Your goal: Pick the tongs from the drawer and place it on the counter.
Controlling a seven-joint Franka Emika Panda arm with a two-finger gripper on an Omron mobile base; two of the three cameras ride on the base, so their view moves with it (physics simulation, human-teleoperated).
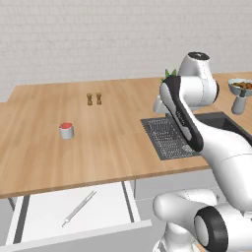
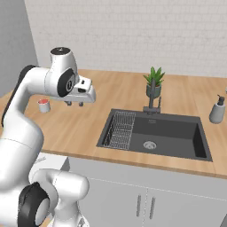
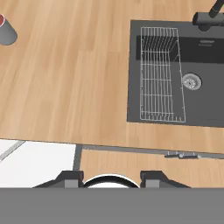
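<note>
- My claw (image 2: 74, 103) hangs up in the air over the counter (image 1: 113, 138), just left of the sink (image 2: 168, 135). Nothing's in it.
- Jaws sit partway apart, not wide and not pinched. You can see the two tips (image 3: 72, 179) low in the hand view, with a gap between them.
- Below me on the near side, the drawer (image 1: 44, 209) is pulled out.
- The tongs (image 1: 78, 208) lie flat inside it on a diagonal, well apart from my claw.
- A wire rack (image 3: 159, 74) sits in the left part of the sink.
- Further left on the counter there's a small grey cup with a red top (image 1: 66, 130).
- Two brown shakers (image 1: 94, 99) stand side by side toward the far wall.
</note>
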